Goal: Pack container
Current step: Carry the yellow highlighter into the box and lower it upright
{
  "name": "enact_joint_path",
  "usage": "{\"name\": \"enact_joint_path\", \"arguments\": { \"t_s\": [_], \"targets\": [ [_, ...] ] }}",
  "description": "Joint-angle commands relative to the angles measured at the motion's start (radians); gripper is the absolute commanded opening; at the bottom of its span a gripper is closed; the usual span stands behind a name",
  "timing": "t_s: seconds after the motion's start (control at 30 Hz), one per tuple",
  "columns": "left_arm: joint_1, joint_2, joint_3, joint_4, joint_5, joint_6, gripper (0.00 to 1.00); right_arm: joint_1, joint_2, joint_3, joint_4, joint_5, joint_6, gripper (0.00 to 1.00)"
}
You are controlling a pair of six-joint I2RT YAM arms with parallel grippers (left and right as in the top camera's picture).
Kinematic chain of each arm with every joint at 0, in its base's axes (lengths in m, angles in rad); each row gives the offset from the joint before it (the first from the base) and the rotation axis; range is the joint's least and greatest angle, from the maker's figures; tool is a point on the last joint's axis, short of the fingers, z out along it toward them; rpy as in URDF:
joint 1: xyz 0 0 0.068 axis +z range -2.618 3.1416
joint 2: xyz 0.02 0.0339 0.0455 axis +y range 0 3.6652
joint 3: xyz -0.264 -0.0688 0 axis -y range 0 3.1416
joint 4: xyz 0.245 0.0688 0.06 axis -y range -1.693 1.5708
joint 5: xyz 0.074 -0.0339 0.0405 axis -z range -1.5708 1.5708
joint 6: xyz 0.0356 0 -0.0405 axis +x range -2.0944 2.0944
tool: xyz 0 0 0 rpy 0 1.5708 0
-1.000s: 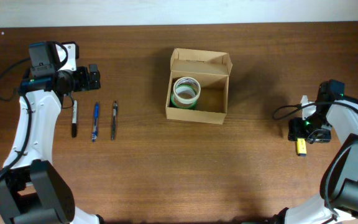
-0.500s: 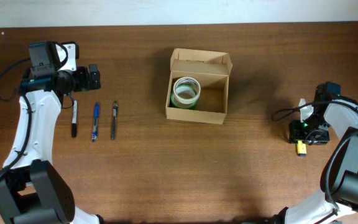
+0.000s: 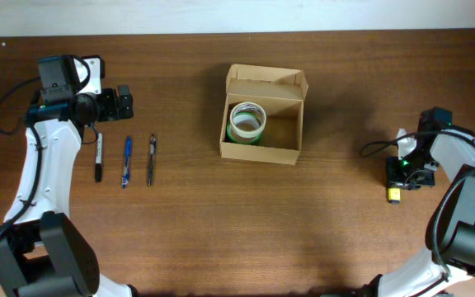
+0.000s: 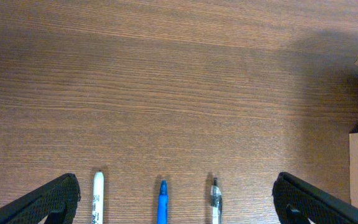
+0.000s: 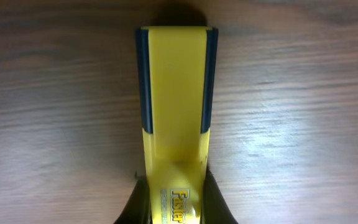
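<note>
Brown table (image 3: 180, 231): 1 container (image 3: 263, 150), 3 pens (image 3: 126, 161); left gripper (image 4: 178, 194) jaws apart, right gripper (image 5: 176, 200) jaws seemingly clamp 1 yellow stapler (image 5: 176, 93).

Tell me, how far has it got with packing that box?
Early on. Done: tape already sits inside the open container. In hand: the right hand looks closed around a yellow tool, well away from the box. Left: three pens lie on the table near the open left hand, and the lid is up.
</note>
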Motion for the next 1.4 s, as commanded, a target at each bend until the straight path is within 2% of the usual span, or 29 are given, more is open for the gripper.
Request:
{"name": "enact_joint_path", "arguments": {
  "t_s": [0.0,0.17,0.33,0.47,0.67,0.83,1.37],
  "targets": [
    [0.003,0.002,0.019,0.0,0.01,0.012,0.99,0.011,0.032,0.137,-0.083,-0.203,0.011,0.04],
    [0.003,0.002,0.019,0.0,0.011,0.012,0.99,0.101,0.013,0.488,-0.317,-0.372,0.011,0.04],
    [0.003,0.002,0.018,0.0,0.011,0.012,0.99,0.301,0.004,0.877,-0.518,-0.345,-0.008,0.04],
    [0.003,0.002,0.018,0.0,0.011,0.012,0.99,0.522,0.004,1.092,-0.563,-0.259,-0.137,0.04],
    [0.003,0.002,0.018,0.0,0.011,0.012,1.0,0.801,0.024,1.125,-0.529,0.001,-0.409,0.04],
    [0.003,0.002,0.018,0.0,0.011,0.012,0.99,0.869,0.108,1.123,-0.531,0.029,-0.601,0.04],
    [0.003,0.002,0.018,0.0,0.011,0.012,0.99,0.828,0.404,1.115,-0.596,-0.022,-0.638,0.04]
  ]
}}
